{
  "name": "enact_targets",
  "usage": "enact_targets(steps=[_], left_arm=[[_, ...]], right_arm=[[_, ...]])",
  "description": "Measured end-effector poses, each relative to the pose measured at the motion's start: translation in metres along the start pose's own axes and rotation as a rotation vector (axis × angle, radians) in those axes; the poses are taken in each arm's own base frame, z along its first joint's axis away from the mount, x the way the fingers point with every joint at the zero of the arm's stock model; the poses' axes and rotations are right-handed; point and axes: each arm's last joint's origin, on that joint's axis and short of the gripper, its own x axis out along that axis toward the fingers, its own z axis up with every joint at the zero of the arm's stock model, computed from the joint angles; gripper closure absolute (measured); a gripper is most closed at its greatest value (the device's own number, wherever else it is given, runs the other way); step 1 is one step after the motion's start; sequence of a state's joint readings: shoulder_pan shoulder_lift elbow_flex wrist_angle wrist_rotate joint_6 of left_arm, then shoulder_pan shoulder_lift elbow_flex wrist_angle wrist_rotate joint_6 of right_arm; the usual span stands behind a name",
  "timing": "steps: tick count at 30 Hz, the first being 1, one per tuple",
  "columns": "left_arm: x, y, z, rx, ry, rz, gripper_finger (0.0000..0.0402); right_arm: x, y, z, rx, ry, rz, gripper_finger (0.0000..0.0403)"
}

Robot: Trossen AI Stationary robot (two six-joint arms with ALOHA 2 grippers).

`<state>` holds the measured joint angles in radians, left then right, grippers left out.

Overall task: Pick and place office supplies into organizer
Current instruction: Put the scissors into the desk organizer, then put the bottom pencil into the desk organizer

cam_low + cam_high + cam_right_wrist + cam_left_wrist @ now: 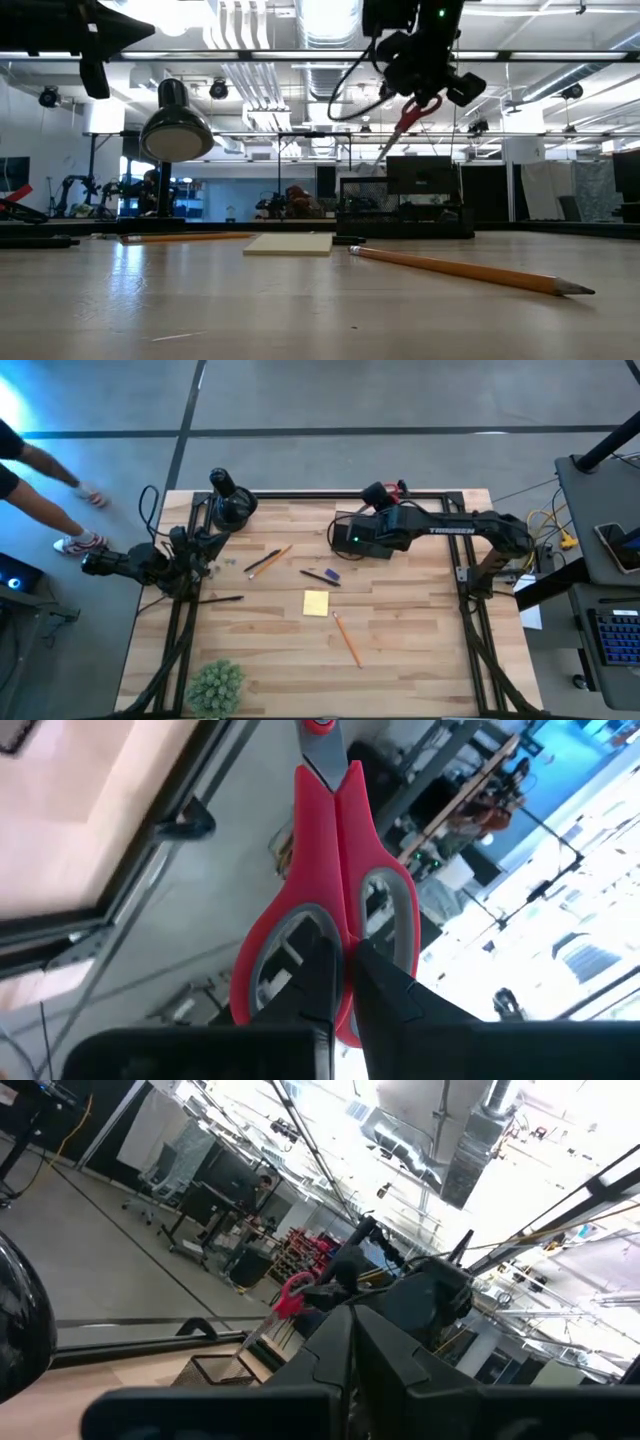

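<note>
My right gripper point(425, 85) is high over the table's far middle, shut on red-handled scissors point(420, 108), which hang over the black mesh organizer point(400, 210). From above, the organizer point(342, 532) sits partly under that arm. On the wood lie a yellow sticky-note pad point(316, 603), an orange pencil point(347, 638), another pencil point(272, 558), a dark pen with a purple piece point(333, 574) beside it, and a black pen point(220, 600). My left gripper point(352, 1365) waits shut at the left edge, touching nothing. My right gripper pinches the scissors' red handles point(340, 935) between its two fingers, where the two grey-lined loops meet. The fingers lie along the scissors. The scissors are lifted clear, and their closed blades point(388, 148) slant down toward the organizer.
A round black object with an upright knob point(230, 505) stands at the far left corner. A small green plant point(215, 685) sits at the near left edge. A person's legs point(75, 510) show on the floor beyond the left side.
</note>
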<state>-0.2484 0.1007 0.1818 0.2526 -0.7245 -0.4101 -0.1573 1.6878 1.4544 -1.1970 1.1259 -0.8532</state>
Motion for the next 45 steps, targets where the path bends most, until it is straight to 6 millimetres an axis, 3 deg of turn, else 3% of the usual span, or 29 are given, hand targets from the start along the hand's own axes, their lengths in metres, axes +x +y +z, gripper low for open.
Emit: enact_targets(steps=[16,27,38,45], left_arm=[[0.0,0.0,0.0,-0.002,-0.001,0.0,0.0402],[0.0,0.0,0.0,-0.004,0.004,-0.014,0.0402],[0.0,-0.001,0.0,-0.006,0.019,-0.049,0.0402],[0.0,-0.001,0.0,-0.006,0.019,-0.049,0.0402]], right_arm=[[0.025,0.014,0.06,-0.092,0.022,0.04,0.039],[0.026,0.009,0.089,-0.052,-0.03,-0.021,0.0386],[0.02,-0.004,0.091,0.102,-0.145,0.038,0.0272],[0.009,-0.001,0.087,0.12,-0.15,0.039,0.0241]])
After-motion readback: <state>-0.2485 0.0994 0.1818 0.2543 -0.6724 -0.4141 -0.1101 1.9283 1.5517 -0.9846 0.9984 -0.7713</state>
